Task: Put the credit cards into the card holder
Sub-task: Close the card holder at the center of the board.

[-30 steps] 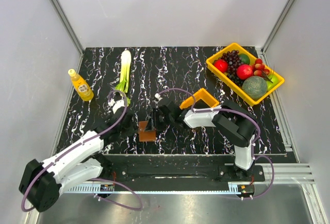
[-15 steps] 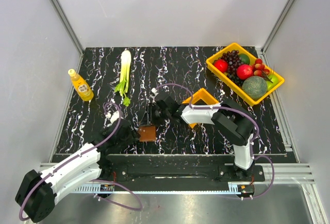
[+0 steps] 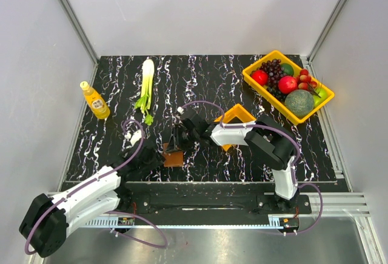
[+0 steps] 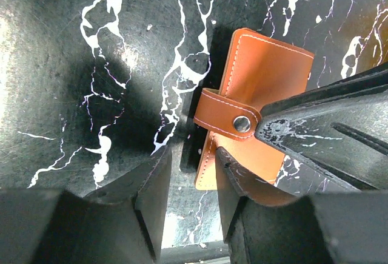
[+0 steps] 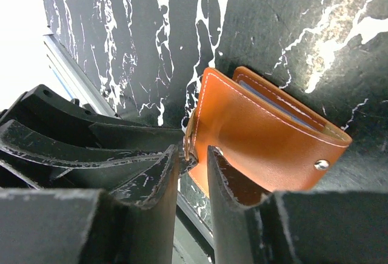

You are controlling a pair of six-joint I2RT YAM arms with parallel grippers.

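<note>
The black, white-veined worktop (image 3: 200, 76) carries a yellow fruit tray (image 3: 274, 53) at its far right corner and a small orange bin (image 3: 245, 115) nearer the middle. The card holder (image 3: 173, 159) lies flat near the worktop's front edge, between the two arms. It is a tan-brown leather fold with pale stitching along its borders. A narrow strap (image 4: 218, 113) with a metal snap (image 4: 242, 123) reaches across its face.

The right hand (image 5: 193, 155) has its fingers drawn nearly together, and the strap's snap end is pinched at their tips. The left hand (image 4: 194, 176) sits at the holder's near corner. Its fingers are only narrowly parted and grip nothing, and the stitched edge lies in the gap.

Inside the fold, the pale grey-blue edge of a credit card (image 5: 276, 100) shows.
</note>
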